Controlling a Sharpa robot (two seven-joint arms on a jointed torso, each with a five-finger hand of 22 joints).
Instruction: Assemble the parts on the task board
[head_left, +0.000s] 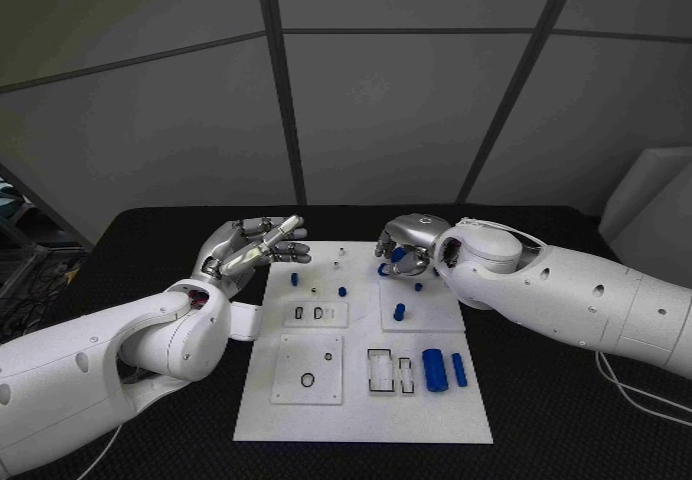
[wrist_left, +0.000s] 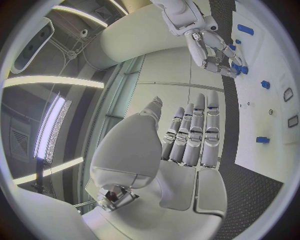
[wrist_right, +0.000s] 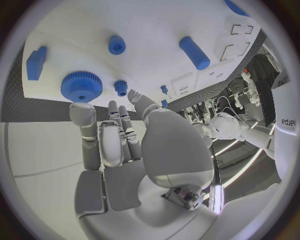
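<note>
Blue gear (wrist_right: 81, 86) sits at the right hand (head_left: 408, 245) fingertips, grasp uncertain, over the white board (head_left: 361, 400), while the left hand (head_left: 257, 245) waits released beside it.

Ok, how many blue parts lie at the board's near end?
2: a thick blue cylinder beside the rectangular slots, and a thinner blue rod just right of it. Nothing covers that end, so none looks hidden.
</note>
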